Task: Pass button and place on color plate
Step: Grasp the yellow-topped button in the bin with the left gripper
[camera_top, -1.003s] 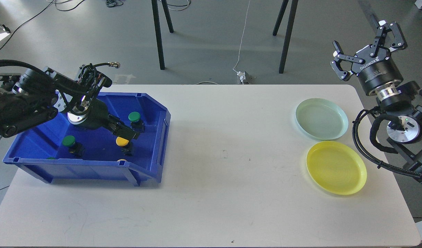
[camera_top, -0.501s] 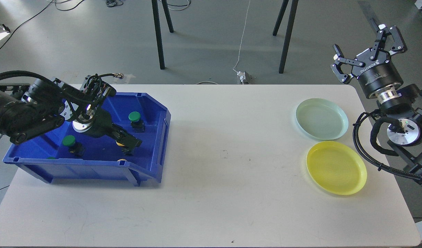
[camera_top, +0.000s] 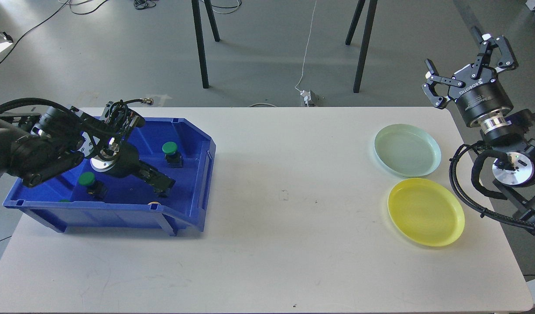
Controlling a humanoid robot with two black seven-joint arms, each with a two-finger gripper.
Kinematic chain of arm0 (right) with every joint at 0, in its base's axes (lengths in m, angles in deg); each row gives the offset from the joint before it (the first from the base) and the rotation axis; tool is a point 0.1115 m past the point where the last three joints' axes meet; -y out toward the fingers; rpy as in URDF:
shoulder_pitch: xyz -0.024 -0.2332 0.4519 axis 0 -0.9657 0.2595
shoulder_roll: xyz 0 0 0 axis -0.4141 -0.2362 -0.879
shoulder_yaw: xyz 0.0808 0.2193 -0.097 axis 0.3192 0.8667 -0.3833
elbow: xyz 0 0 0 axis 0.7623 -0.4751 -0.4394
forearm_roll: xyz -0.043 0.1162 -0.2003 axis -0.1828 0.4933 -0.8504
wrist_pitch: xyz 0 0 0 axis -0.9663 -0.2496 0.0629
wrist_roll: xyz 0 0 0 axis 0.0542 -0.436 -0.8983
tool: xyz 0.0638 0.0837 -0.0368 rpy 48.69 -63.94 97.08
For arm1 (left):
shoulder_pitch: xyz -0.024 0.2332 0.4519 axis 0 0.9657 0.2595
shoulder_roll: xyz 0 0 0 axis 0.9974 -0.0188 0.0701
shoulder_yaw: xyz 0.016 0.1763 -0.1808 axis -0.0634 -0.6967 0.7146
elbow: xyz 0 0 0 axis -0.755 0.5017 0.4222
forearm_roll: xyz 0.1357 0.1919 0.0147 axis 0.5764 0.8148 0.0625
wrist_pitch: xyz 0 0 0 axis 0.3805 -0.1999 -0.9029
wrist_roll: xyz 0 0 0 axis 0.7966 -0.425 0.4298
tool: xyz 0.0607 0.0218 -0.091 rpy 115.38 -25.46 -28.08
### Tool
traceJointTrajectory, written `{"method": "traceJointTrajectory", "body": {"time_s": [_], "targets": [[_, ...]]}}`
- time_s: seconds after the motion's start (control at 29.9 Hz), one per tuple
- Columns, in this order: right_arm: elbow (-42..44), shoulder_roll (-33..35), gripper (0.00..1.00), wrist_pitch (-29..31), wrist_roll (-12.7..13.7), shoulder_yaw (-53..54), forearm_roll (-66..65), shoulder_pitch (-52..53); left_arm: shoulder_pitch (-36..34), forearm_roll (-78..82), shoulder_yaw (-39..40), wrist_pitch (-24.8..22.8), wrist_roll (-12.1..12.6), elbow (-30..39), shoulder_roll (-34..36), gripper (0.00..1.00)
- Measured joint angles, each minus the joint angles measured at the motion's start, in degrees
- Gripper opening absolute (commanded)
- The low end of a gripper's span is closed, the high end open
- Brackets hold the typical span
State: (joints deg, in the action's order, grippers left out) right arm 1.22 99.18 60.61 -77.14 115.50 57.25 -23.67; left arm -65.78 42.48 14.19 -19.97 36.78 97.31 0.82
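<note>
Left pincer [camera_top: 162, 185] lowered over hidden yellow button, grip unclear, right pincer [camera_top: 470, 65] spread wide.

White worktop [camera_top: 267, 244] fills lower frame, rounded corners, faint scuffs mid-surface. Grey floor [camera_top: 258, 48] across top. Two pairs of black legs [camera_top: 200, 43] [camera_top: 362, 46] upper centre. White cable [camera_top: 308, 48] drops to power adapter [camera_top: 309, 97] just beyond worktop's far edge. Black cables [camera_top: 82, 5] upper left.

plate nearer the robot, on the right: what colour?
Yellow plate, clearest in the head view.
</note>
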Motion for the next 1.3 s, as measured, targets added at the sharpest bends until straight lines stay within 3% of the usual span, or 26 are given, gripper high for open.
{"method": "traceJointTrajectory", "body": {"time_s": [0.47,0.9,1.3], "targets": [[-0.15,0.0,0.99,0.0,-0.08,0.0,0.0,-0.86,0.42,-0.4,0.11,0.0,0.0,-0.92,-0.5,0.9],[-0.08,0.0,0.99,0.0,-0.08,0.06,0.0,-1.21,1.78,-0.41,0.13,0.0,0.0,-0.92,-0.9,0.64],[-0.08,0.02,0.99,0.0,-0.04,0.05,0.0,-1.61,1.91,-0.55,1.3,0.0,0.0,-0.91,-0.88,0.64]]}}
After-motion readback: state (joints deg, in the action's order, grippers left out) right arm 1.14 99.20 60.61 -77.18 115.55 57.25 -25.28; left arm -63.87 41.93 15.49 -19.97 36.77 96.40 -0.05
